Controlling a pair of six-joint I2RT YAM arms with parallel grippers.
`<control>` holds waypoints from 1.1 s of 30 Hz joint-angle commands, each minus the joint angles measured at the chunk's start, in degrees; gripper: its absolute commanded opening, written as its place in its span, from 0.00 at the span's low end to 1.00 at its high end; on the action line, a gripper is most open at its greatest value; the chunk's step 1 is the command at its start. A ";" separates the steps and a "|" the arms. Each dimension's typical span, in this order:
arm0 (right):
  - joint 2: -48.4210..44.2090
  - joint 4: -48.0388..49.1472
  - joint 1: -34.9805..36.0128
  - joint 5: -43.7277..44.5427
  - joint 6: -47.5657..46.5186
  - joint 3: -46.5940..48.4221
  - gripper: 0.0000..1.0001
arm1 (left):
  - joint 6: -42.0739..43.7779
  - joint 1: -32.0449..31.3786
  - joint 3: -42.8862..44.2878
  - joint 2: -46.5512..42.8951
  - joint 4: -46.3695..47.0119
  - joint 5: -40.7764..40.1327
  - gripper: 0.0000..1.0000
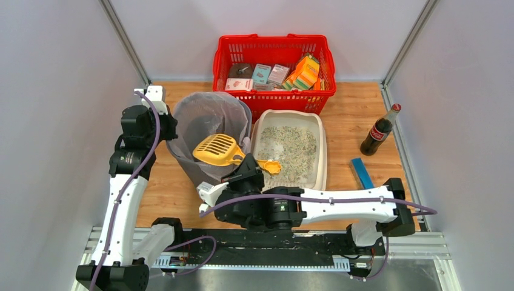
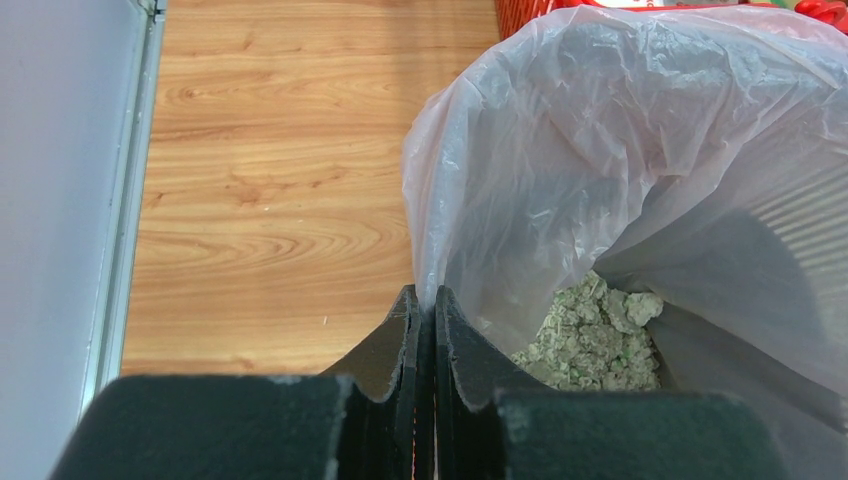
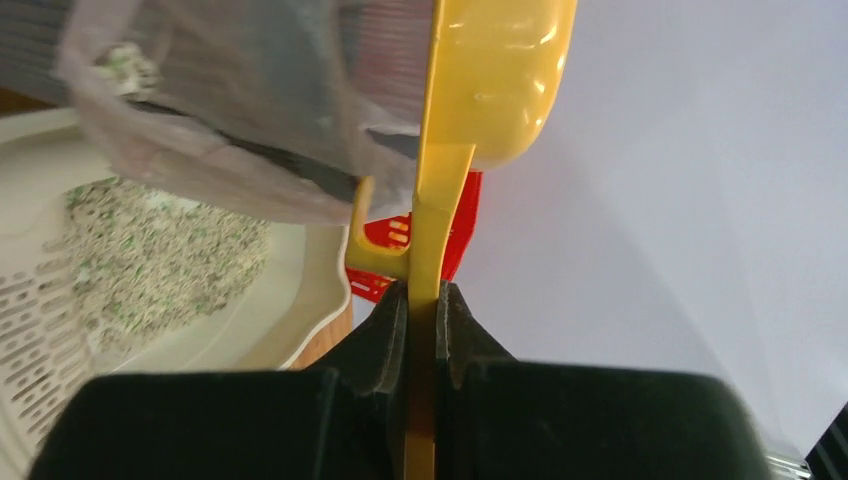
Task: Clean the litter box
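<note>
Clamped in the right claw [image 3: 425,292], the scoop [image 3: 500,80] is being held ahead over the bag [image 2: 650,150] being pinched open by the left claw [image 2: 425,298].

Open wood on the surface [image 1: 351,115] right of the litter box [image 1: 322,151], up to the cola bottle [image 1: 379,130] and the blue bar [image 1: 362,173] near the right edge. Bare too left of the grey bin [image 1: 206,115], out to the left edge. No visible gap between bin and litter box. Closed off at the back by the red basket [image 1: 273,45], just behind both. Partly covered over the bin's mouth by the yellow scoop [image 1: 218,150], clamped edge-on in the right fingers [image 3: 382,330]. Barred along the near edge by the right arm [image 1: 339,206], stretched across in front of the litter box. Pinched at the bin's left rim between the left fingers [image 2: 400,340]: the clear bag [image 2: 600,150].
</note>
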 commanded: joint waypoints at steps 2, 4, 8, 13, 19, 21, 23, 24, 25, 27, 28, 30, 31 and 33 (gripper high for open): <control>0.93 -9.91 -0.01 -4.50 11.79 1.63 0.00 | 0.24 -1.08 0.01 0.05 -1.89 1.47 0.00; 0.49 -8.94 -0.18 -4.24 11.44 1.99 0.00 | 0.33 -1.08 0.10 0.14 -2.07 1.20 0.00; -0.57 -6.39 -1.06 -4.76 14.15 4.79 0.00 | 0.51 -1.08 0.10 0.05 -2.07 0.50 0.00; -1.36 -2.36 -2.64 -5.12 18.38 6.29 0.00 | 0.33 -1.08 0.10 0.22 -2.07 1.02 0.00; -3.90 4.68 -7.03 -8.35 23.46 6.64 0.00 | 0.33 -1.17 0.10 0.05 -1.98 0.68 0.30; -5.65 5.03 -8.88 -11.25 28.54 6.91 0.00 | 0.68 -1.25 0.01 -0.04 -1.72 0.85 0.49; -7.15 5.30 -11.95 -16.09 31.90 6.38 0.00 | 0.86 -1.25 0.10 -0.04 -1.63 0.50 0.63; -8.03 5.47 -13.01 -17.50 34.35 5.86 0.00 | 0.95 -1.25 0.10 -0.21 -1.54 -0.02 0.66; -9.78 5.82 -14.93 -20.12 35.51 4.64 0.00 | 0.95 -1.34 0.01 -0.30 -1.54 -0.29 0.67; -11.72 7.49 -16.53 -22.16 37.27 2.96 0.00 | 1.12 -1.34 0.01 -0.74 -1.46 -0.90 0.71; -13.65 7.84 -18.27 -24.52 39.80 2.26 0.00 | 1.21 -1.34 -0.07 -1.00 -1.45 -1.17 0.71; -15.59 8.72 -20.13 -28.21 42.88 -0.11 0.00 | 1.47 -1.34 -0.34 -1.62 -0.93 -1.17 0.73; -16.73 9.16 -21.96 -31.63 46.12 -1.08 0.00 | 1.56 -1.34 -0.43 -1.97 -0.75 -1.26 0.73; -19.45 10.39 -23.82 -34.63 48.87 -4.07 0.00 | 1.56 -1.34 -1.21 -3.54 0.64 -1.35 0.73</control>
